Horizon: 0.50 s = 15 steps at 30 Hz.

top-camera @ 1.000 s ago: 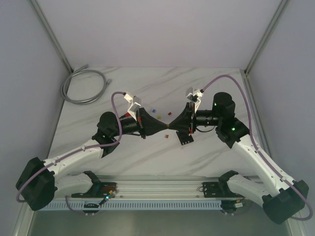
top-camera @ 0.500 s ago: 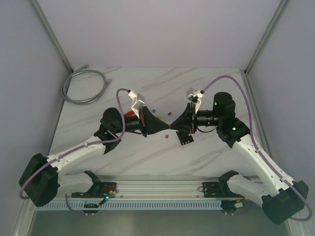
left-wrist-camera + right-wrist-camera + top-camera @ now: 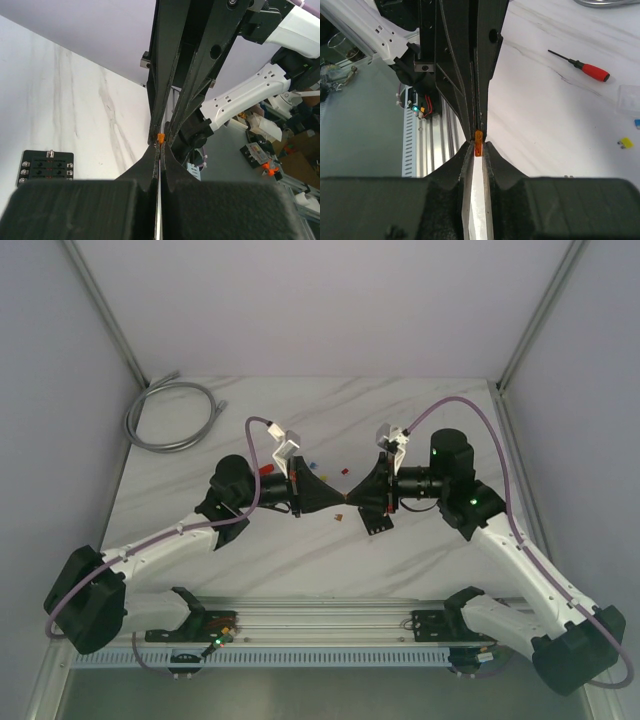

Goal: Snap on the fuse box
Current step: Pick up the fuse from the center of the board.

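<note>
Tip-to-tip contact: we see left gripper (image 3: 160,149) clenched on one orange fuse (image 3: 478,142) and right gripper slightly open around it. On the bench (image 3: 300,550) lies the fuse box (image 3: 46,169).

Overhead; opposed wrist close-ups, common orange fuse (image 3: 160,137)

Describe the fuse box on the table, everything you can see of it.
The fuse box is a small, flat, black square block, plastic by its look. Its top shows rows of small slots with faint red marks, and silver screw terminals along both sides. It lies flat, face up, on the white marbled table. Nothing touches it; the blurred body of the left pincer hides its near edge.
</note>
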Tool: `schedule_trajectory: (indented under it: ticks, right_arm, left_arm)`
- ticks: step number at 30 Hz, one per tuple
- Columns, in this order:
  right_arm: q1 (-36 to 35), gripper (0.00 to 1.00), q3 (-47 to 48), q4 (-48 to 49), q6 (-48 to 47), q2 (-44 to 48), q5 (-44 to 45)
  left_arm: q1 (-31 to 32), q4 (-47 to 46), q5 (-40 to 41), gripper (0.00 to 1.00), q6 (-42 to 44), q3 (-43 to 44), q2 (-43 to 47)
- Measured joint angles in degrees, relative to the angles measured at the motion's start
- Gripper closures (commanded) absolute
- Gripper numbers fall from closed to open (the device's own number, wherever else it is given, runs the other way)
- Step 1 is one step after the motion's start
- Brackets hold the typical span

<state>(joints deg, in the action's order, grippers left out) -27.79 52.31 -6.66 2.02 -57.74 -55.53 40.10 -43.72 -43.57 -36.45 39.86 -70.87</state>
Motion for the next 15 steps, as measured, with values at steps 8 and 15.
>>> schedule_trajectory:
  ticks: [8,15]
  right_arm:
    - [-0.2,0.80,0.0,0.1,-1.5,0.0,-1.4]
    - [-0.2,0.90,0.0,-0.1,-2.5,0.0,-3.0]
  left_arm:
    - [0.0,0.2,-1.3,1.00,-0.6,0.3,-0.4]
    - [0.0,0.5,-2.7,1.00,-0.8,0.6,-0.4]
